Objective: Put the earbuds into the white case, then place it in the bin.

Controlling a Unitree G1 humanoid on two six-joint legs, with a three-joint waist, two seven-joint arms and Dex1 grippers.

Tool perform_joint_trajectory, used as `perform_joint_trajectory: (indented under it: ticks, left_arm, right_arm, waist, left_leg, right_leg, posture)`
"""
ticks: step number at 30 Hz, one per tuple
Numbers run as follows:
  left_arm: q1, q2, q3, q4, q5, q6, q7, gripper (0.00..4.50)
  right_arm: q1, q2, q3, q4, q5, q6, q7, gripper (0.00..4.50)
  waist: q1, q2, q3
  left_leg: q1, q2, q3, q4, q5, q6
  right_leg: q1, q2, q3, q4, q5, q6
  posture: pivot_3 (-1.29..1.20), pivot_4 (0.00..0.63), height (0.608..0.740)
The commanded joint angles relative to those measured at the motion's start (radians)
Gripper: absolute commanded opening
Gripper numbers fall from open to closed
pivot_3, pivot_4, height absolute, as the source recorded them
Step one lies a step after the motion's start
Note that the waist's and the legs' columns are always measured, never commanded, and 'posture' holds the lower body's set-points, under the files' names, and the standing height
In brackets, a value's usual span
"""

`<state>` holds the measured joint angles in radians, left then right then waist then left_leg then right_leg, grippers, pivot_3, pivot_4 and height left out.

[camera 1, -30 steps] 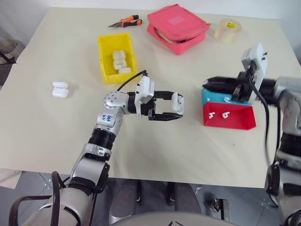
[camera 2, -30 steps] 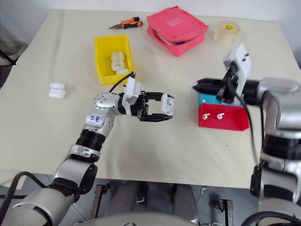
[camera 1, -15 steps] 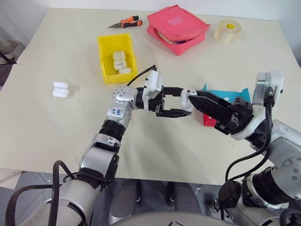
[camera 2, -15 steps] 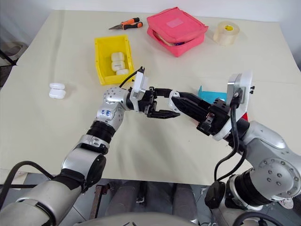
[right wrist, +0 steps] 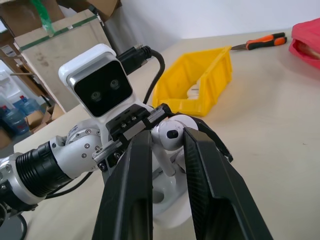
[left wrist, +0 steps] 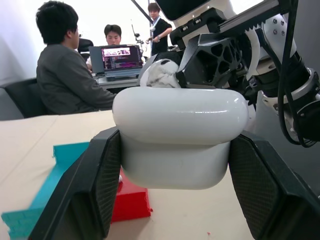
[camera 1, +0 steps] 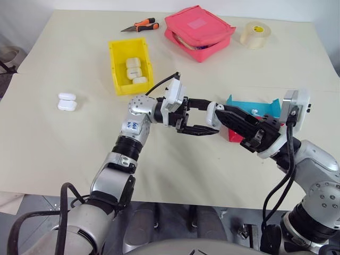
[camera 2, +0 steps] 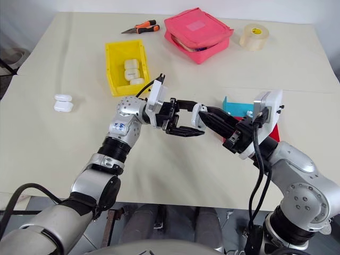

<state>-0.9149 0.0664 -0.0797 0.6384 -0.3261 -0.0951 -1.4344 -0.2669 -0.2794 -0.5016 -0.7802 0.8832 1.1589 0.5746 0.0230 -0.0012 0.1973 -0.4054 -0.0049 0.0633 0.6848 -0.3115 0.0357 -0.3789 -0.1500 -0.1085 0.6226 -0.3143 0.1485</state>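
In the head views, the left gripper [camera 1: 208, 115] is clamped on the white case [camera 1: 211, 113], holding it out in mid-air. The right gripper [camera 1: 221, 113] meets it tip to tip, with the red-and-blue tray [camera 1: 249, 108] just behind that arm. The bin [camera 1: 117, 66] sits well back from both claws and already holds several identical cases; one more case lies far out beyond the left arm.

The left wrist view shows the case spanning the gap between the two black fingers [left wrist: 92, 185], gripped by its narrow ends — a glossy, rounded, hard shell that looks light but slippery. The hold on the lower body seems right, as it leaves the hinged lid free.

The right wrist view shows the right claw's fingers nearly together, pinching one earbud [right wrist: 168, 141] by its head, stem pointing down towards the open case [right wrist: 170, 200] just beyond the tips. The earbud is tiny, smooth and likely easy to squirt out of the pinch — a light squeeze and a straight drop into its socket seem called for.
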Motion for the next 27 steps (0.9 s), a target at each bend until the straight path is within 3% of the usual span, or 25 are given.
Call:
perform_joint_trajectory:
  ticks: [1, 18, 27]
  left_arm:
    - [0.006, -0.003, -0.003, -0.062, -0.022, 0.021, 0.013, 2.81]
    - [-0.026, -0.010, 0.015, -0.070, -0.041, 0.068, 0.047, 2.81]
    - [-0.014, -0.005, 0.014, -0.105, -0.061, 0.092, 0.013, 2.81]
  right_arm:
    - [0.041, -0.028, 0.042, -0.014, 0.024, -0.078, -0.011, 0.51]
    - [0.185, -0.196, 0.227, 0.074, -0.044, -0.339, 0.011, 0.51]
    - [0.171, -0.335, 0.289, 0.187, -0.075, -0.425, 0.125, 0.51]
  waist:
    - [0.000, 0.000, 0.000]
    - [0.001, 0.000, 0.000]
    - [0.001, 0.000, 0.000]
  left_leg:
    - [0.000, 0.000, 0.000, 0.000, 0.000, 0.000]
    - [0.000, 0.000, 0.000, 0.000, 0.000, 0.000]
    - [0.000, 0.000, 0.000, 0.000, 0.000, 0.000]
  right_leg:
    - [0.000, 0.000, 0.000, 0.000, 0.000, 0.000]
    - [0.000, 0.000, 0.000, -0.001, 0.000, 0.000]
    - [0.001, 0.000, 0.000, -0.001, 0.000, 0.000]
  posture:
    - [0.00, 0.150, 0.740]
    - [0.00, 0.150, 0.740]
    - [0.00, 0.150, 0.740]
